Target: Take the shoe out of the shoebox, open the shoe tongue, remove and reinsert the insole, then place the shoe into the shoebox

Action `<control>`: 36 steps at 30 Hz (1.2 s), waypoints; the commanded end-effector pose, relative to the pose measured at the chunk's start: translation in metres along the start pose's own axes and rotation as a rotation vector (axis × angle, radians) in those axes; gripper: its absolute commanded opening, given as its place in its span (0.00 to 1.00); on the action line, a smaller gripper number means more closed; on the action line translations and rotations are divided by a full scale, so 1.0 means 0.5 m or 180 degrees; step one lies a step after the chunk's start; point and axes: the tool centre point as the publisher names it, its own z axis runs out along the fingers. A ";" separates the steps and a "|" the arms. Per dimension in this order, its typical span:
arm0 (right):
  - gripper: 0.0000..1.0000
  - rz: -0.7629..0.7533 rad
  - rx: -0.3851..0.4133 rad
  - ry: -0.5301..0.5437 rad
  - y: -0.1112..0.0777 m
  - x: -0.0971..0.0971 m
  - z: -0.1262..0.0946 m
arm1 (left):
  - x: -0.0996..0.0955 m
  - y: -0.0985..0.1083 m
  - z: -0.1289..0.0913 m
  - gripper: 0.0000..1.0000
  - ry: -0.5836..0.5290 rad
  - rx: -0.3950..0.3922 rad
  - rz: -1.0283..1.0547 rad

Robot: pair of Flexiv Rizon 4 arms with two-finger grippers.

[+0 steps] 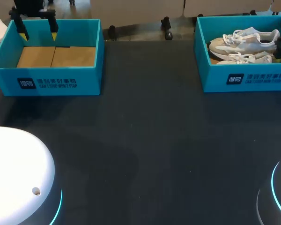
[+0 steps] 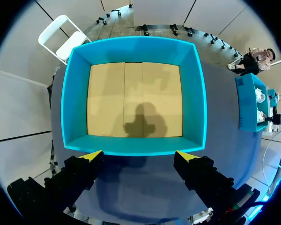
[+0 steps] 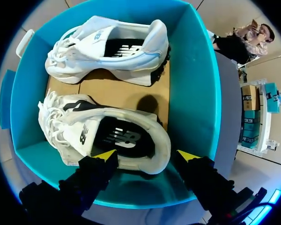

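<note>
The left gripper (image 2: 139, 155) hangs wide open at the empty left shoebox's (image 2: 133, 146) rim. In the right shoebox (image 3: 192, 93) the nearer shoe (image 3: 107, 133) lies directly under the right gripper (image 3: 145, 154) — fingers spread wide, in line with its length — clearly the closer arm.

the left gripper (image 1: 38, 33) hangs at the far left corner of the head view, pointing straight down with its yellow-tipped fingers (image 2: 91, 157) spread wide, while the right gripper (image 3: 146, 155), at the far right, also points down with fingers parted wide.

Gripper (image 2: 139, 154) (spread wide) — apparently above shoebox (image 2: 133, 47).
</note>
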 end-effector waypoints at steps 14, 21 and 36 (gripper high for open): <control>0.88 0.0095 0.0101 0.0119 0.007 -0.005 0.046 | 0.000 0.000 0.000 1.00 0.0000 0.0000 0.0000; 0.87 0.0146 0.0116 0.0168 0.002 0.003 0.055 | 0.000 0.000 0.000 1.00 0.0000 0.0000 0.0000; 0.40 0.0231 0.0187 0.0275 -0.001 0.014 0.091 | 0.000 0.000 0.000 1.00 0.0000 0.0000 0.0000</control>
